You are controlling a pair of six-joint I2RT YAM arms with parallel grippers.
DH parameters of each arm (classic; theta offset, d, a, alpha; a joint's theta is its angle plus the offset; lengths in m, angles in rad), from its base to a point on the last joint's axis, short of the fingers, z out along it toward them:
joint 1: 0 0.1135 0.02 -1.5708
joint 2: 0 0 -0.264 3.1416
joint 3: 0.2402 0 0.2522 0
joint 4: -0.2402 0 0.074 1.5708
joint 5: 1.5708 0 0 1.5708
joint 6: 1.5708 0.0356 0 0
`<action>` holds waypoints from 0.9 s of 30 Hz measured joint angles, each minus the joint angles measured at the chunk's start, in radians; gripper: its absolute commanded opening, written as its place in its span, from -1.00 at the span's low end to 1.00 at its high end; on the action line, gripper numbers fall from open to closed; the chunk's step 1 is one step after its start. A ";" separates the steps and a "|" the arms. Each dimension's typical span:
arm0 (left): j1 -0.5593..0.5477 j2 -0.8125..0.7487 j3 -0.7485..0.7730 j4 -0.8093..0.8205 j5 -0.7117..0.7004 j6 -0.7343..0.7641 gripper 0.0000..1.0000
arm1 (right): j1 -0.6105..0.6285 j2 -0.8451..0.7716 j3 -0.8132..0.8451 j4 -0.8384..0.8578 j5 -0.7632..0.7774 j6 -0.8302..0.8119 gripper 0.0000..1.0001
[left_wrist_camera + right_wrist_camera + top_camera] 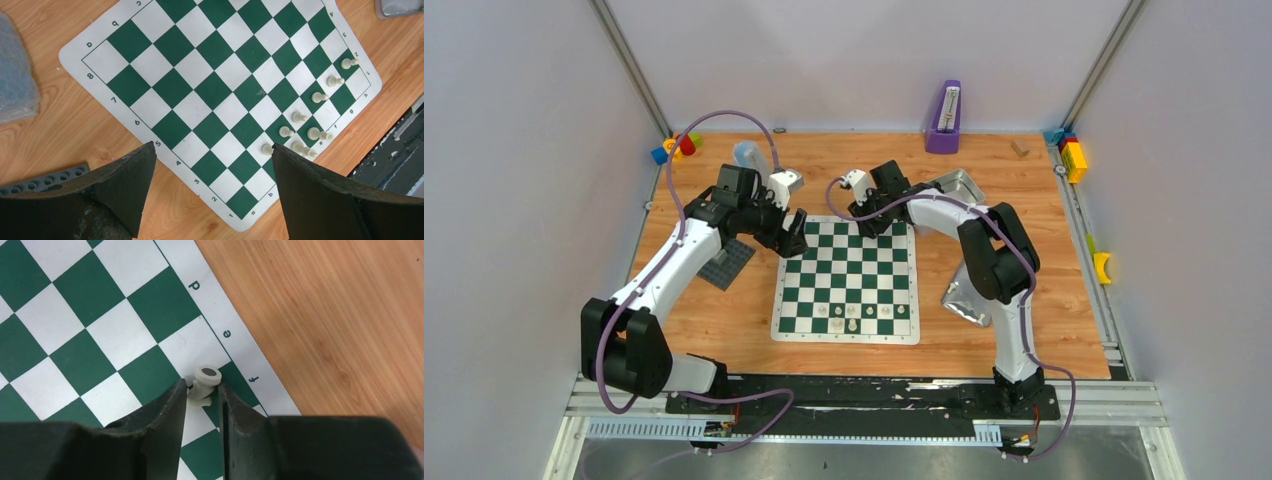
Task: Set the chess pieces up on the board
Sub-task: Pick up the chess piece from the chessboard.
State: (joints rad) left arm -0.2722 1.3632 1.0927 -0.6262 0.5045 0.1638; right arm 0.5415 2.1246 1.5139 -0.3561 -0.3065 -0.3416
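Observation:
The green and white board [864,270] lies at the table's middle. Several cream chess pieces [852,318] stand on its near rows; the left wrist view shows them [313,133] on rows 1 and 2. My left gripper [794,240] is open and empty, above the board's left edge [212,146]. My right gripper [867,224] is at the board's far edge. In the right wrist view it [202,387] is shut on a cream chess piece [205,377], held tilted with its dark-felted base showing, over the squares by the letters e and f of the board [100,305].
A dark grey studded plate [727,262] lies left of the board. A metal tray [954,185] is at the back right, and a silvery foil bag [964,300] lies right of the board. A purple box [944,118] stands at the back wall. A clear plastic bag [15,85] lies far left.

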 measured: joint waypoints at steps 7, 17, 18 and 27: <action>0.000 0.000 0.000 0.000 0.006 0.000 0.88 | 0.001 0.000 0.000 0.003 0.017 -0.003 -0.74; 0.007 -0.010 0.000 0.001 0.010 -0.002 0.88 | 0.000 -0.096 -0.058 -0.024 -0.043 -0.026 -0.88; 0.010 -0.012 0.000 0.002 0.013 -0.004 0.87 | 0.000 -0.132 -0.079 -0.027 -0.068 -0.032 -0.88; 0.028 0.015 0.025 0.014 0.194 -0.082 0.65 | 0.010 -0.533 -0.257 -0.047 -0.357 -0.111 -0.87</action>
State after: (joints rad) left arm -0.2440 1.3781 1.1179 -0.6125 0.6987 0.0818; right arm 0.5518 1.5913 1.2564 -0.4030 -0.6640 -0.4530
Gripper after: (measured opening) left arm 0.856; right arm 0.190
